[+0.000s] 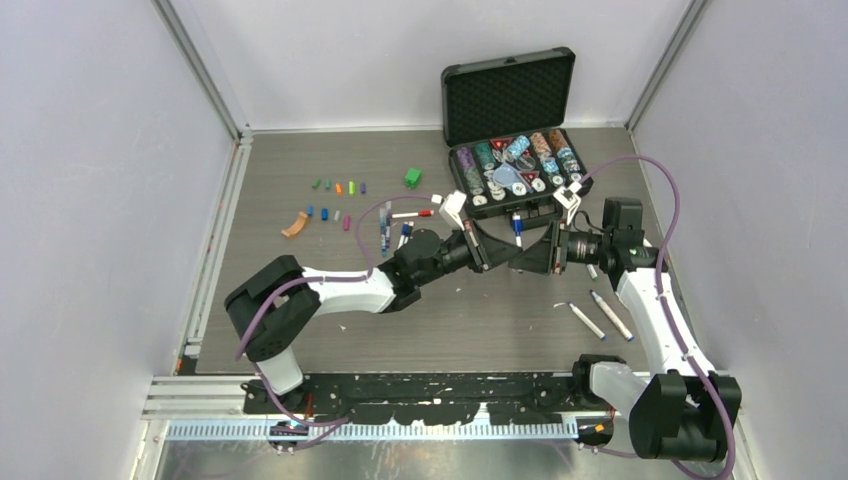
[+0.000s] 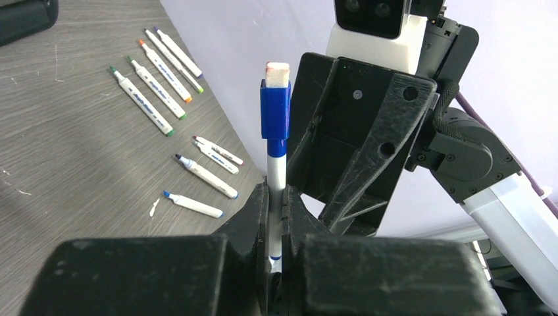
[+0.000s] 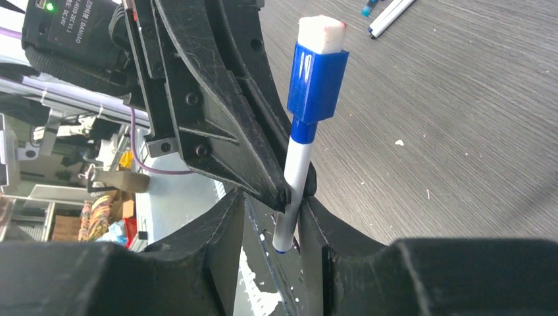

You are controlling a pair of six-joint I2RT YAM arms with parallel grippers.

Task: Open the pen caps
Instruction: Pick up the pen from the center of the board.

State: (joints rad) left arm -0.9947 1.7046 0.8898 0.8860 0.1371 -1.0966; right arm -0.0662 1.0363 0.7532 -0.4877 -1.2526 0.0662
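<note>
A white-barrelled pen [image 2: 277, 172] with a blue cap [image 2: 275, 110] on it stands upright in the air over the table's middle. My left gripper [image 2: 276, 197] is shut on its barrel. My right gripper [image 3: 273, 197] faces it with its jaws open around the pen's lower end [image 3: 289, 210]; the barrel lies against one finger and the other stands apart. The cap [image 3: 317, 79] sits above both grippers. In the top view the pen [image 1: 517, 228] rises between the left gripper [image 1: 495, 255] and the right gripper [image 1: 535, 255]. Several loose pen caps [image 1: 339, 188] lie at the far left.
Capped pens [image 1: 392, 225] lie left of the grippers, and uncapped ones lie near the right arm. An open black case [image 1: 515, 165] of poker chips stands at the back. A green cube [image 1: 412, 178] and an orange curved piece [image 1: 294, 225] lie near the caps.
</note>
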